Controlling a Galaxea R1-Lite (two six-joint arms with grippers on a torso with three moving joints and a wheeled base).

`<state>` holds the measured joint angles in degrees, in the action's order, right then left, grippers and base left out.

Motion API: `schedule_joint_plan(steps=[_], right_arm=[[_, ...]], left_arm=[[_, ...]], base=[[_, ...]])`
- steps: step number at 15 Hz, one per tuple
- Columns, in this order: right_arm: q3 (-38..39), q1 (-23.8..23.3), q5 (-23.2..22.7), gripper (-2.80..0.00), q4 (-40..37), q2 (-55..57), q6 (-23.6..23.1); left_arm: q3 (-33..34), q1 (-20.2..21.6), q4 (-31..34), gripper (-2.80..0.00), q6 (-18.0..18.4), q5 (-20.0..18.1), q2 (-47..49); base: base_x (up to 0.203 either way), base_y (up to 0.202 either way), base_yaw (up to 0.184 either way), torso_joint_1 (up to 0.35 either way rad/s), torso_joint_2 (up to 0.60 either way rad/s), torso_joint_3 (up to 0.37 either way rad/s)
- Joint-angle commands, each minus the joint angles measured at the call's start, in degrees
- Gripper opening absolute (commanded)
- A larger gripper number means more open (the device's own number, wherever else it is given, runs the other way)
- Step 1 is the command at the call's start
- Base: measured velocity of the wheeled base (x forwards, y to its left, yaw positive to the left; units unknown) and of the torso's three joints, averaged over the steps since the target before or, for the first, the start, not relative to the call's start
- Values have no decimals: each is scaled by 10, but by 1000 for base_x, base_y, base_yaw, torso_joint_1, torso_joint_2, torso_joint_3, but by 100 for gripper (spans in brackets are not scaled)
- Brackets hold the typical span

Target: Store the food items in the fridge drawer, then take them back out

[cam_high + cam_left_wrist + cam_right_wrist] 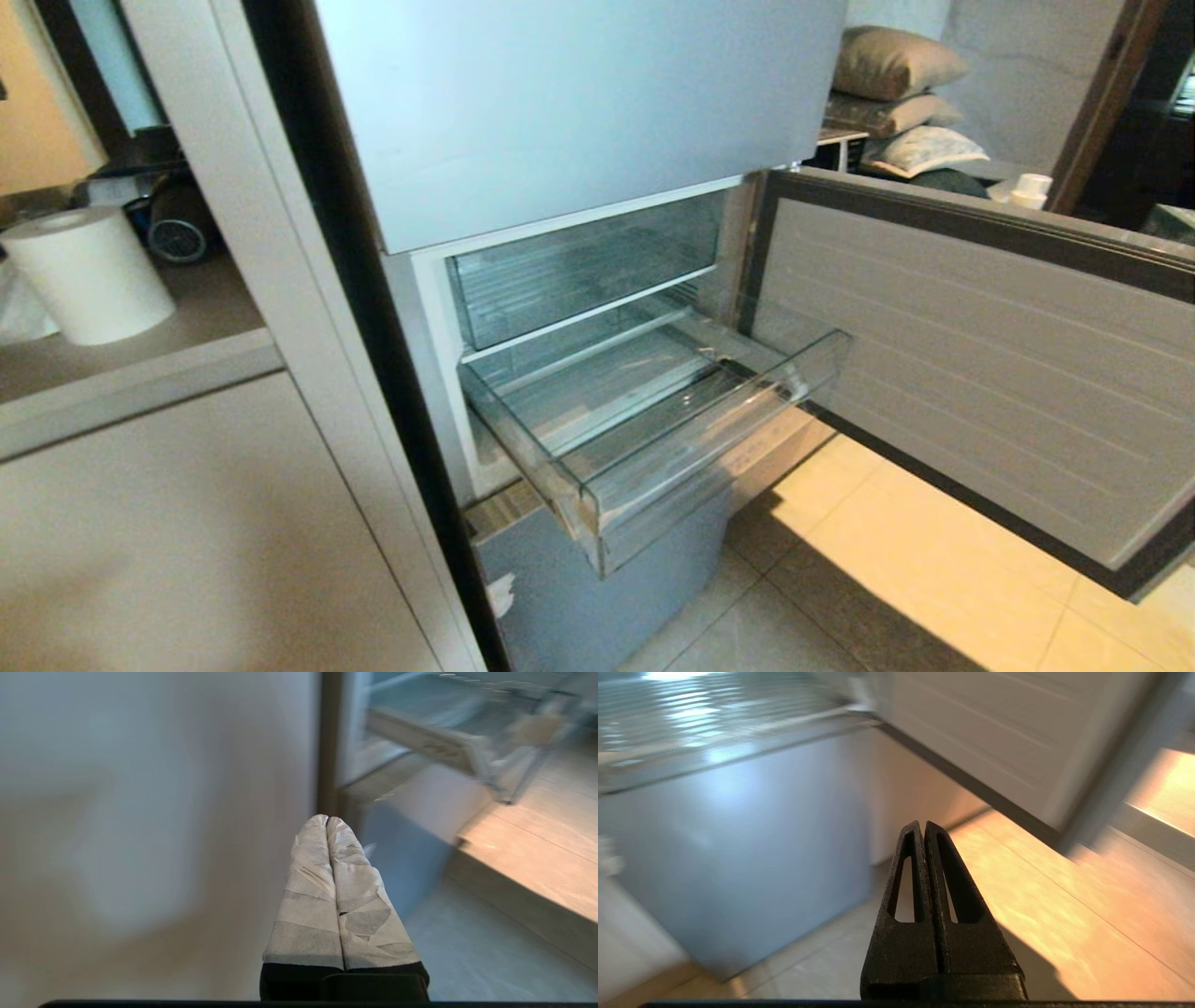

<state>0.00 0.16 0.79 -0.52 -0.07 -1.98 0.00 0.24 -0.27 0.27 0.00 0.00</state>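
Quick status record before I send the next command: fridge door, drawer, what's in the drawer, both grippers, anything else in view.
fridge door: swung open to the robot's right
fridge drawer: pulled out, clear front lip toward the robot
drawer contents: nothing visible inside; no food item in any view
upper compartment: clear, pushed in, looks empty
left gripper: taped fingers shut, holding nothing, low beside the fridge
right gripper: black fingers shut, holding nothing, low above the floor
paper towel roll: on a shelf at the left

The left gripper [327,820], its tape-wrapped fingers [308,896] pressed together, hangs low beside the blue-grey lower fridge front [406,868]. The black right gripper [923,825] hangs before it, likewise closed.
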Motion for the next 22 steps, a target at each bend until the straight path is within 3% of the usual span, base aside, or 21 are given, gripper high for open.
schedule_joint_plan(steps=[1, 8, 10, 13, 18, 22], right_arm=[[1, 0, 0, -280, 1, 1, 0], [0, 0, -1, -280, 1, 25, 3], [-9, -5, 13, -280, 22, 84, 8], [-51, -34, 61, -280, 79, 220, 54], [-155, -139, 122, -280, 135, 490, 102], [-224, -252, 100, -280, 231, 684, 107]], left_arm=[[1, 0, 0, -280, 0, 0, 1], [1, 0, -1, -280, 0, 0, 1], [1, 0, -1, -280, -1, 0, 1], [0, 0, 0, -280, 0, 0, 1], [0, 0, 0, -280, 0, 0, 1], [1, 0, 0, -280, 0, 0, 1]], base=[[2, 8, -177, 2, 6, 2], [0, 7, -157, 5, 2, 4], [0, 0, 0, 0, 0, 0], [0, 0, 0, 0, 0, 0], [0, 0, 0, 0, 0, 0], [0, 0, 0, 0, 0, 0]])
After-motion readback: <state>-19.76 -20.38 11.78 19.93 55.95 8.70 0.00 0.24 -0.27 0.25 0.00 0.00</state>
